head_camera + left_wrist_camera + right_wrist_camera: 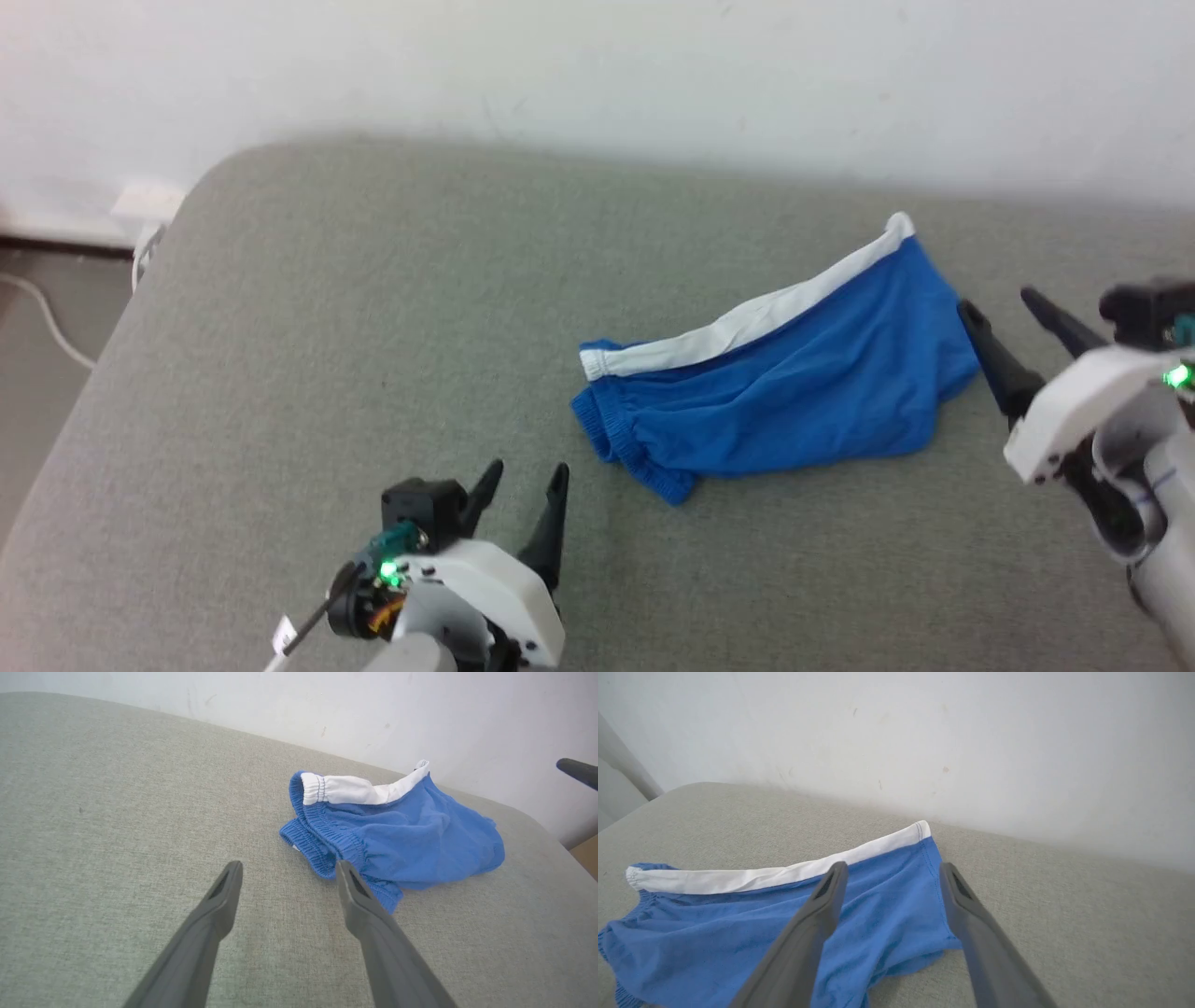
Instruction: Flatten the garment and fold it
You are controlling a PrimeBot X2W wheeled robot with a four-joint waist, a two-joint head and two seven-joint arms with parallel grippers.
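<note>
The garment (794, 387), bright blue shorts with a white trim band along the far edge, lies folded over on the grey cushioned surface (327, 327); its gathered waistband faces left. My left gripper (527, 474) stands open just left of and below the waistband, holding nothing. In the left wrist view my left gripper (287, 868) points at the garment (411, 840), its right fingertip (348, 870) close to the waistband. My right gripper (999, 303) is open at the garment's right end. The right wrist view has my right gripper (889, 870) hovering over the garment (738, 924), empty.
A white wall (597, 75) runs close behind the surface. The surface's rounded left edge drops to a floor with a white cable (42, 322). Bare grey fabric spreads left and in front of the garment.
</note>
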